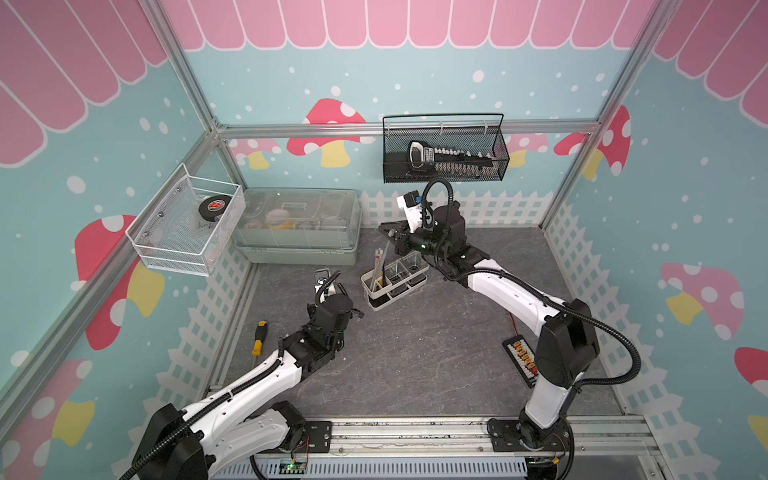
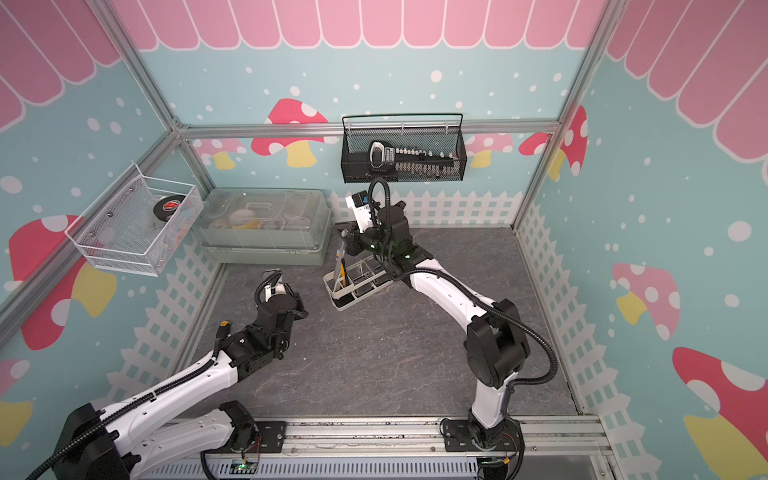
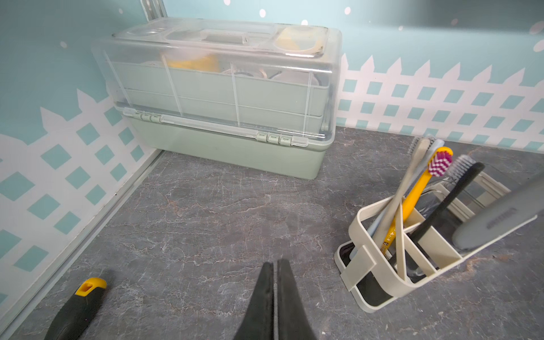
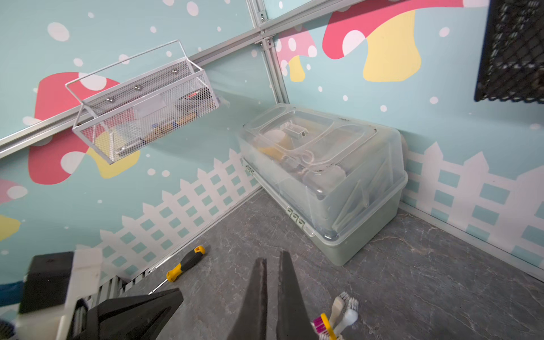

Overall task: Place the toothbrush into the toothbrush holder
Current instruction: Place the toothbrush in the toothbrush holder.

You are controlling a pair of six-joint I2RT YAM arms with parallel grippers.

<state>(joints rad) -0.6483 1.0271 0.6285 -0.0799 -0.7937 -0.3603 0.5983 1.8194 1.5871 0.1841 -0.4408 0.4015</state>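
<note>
The off-white toothbrush holder [image 1: 376,305] [image 2: 338,301] [image 3: 365,210] stands mid-table. Several toothbrushes lean in its divided end: a yellow one [image 3: 412,200] [image 4: 323,321] with pink bristles, a black one [image 3: 450,200], and beige and pale grey ones. In both top views they show as a thin bundle [image 1: 379,266] [image 2: 343,270]. My right gripper [image 1: 388,232] [image 2: 345,232] [image 4: 272,257] hangs just above and behind the brush heads, shut on a grey toothbrush. My left gripper [image 3: 273,263] is shut and empty, low over bare table to the holder's left.
A grey-green box with a clear lid [image 1: 297,224] [image 3: 223,88] sits in the back left corner. A yellow-and-black screwdriver [image 1: 259,336] [image 4: 185,265] lies by the left wall. A white mesh basket [image 1: 183,224] and a black one [image 1: 444,149] hang on the walls.
</note>
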